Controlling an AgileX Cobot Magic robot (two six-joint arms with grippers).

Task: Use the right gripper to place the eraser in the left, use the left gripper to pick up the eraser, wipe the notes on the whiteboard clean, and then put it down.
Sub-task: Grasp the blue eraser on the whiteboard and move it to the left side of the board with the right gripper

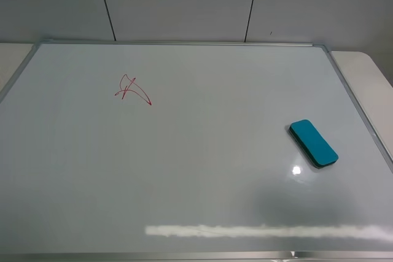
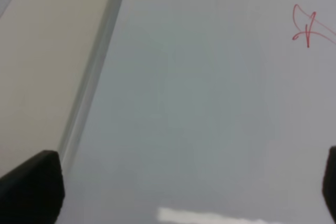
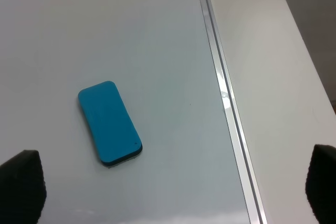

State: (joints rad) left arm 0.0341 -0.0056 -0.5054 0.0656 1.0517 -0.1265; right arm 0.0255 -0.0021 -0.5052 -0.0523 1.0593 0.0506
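Note:
The teal eraser (image 1: 313, 143) lies flat on the right part of the whiteboard (image 1: 196, 170); it also shows in the right wrist view (image 3: 109, 123). The red notes (image 1: 132, 89) are on the board's upper left and at the edge of the left wrist view (image 2: 310, 27). Neither arm shows in the exterior high view. My left gripper (image 2: 189, 187) is open and empty above the board near its left frame. My right gripper (image 3: 173, 190) is open and empty above the board, with the eraser lying ahead of its fingers and apart from them.
The silver frame (image 3: 226, 98) runs along the board's right side, with a cream table surface (image 3: 278, 77) beyond it. The left frame (image 2: 94, 72) and table show in the left wrist view. A grey panelled wall (image 1: 184, 1) stands behind the board.

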